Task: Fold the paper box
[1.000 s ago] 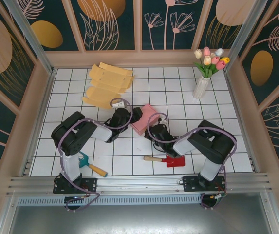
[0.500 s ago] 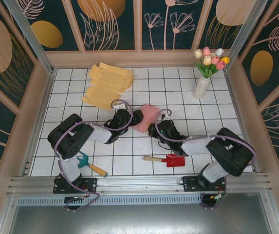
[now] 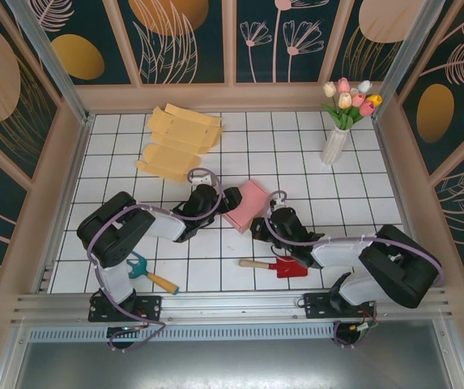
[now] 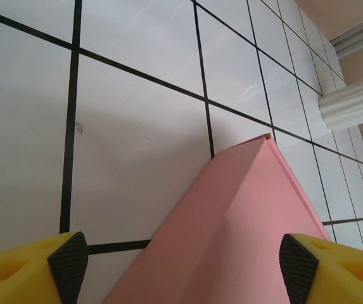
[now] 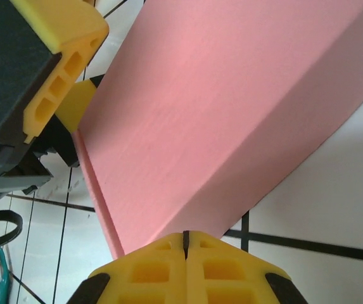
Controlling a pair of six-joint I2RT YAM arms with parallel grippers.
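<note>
Between spread left jaws, pink box [image 4: 232, 240]

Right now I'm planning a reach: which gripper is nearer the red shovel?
Right. The right gripper is beyond the red shovel; the left gripper is farther, past the pink box.

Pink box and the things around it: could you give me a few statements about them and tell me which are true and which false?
1. The box sits between the left gripper and the right gripper. True.
2. The right gripper is wide open. False: its fingertips are pressed together.
3. The left gripper is open, its fingers wide apart. True.
4. The flowers have tipped over. False: the vase stands upright.
5. Yellow sheets lie on the box. False: the cardboard lies apart, farther back on the left.
</note>
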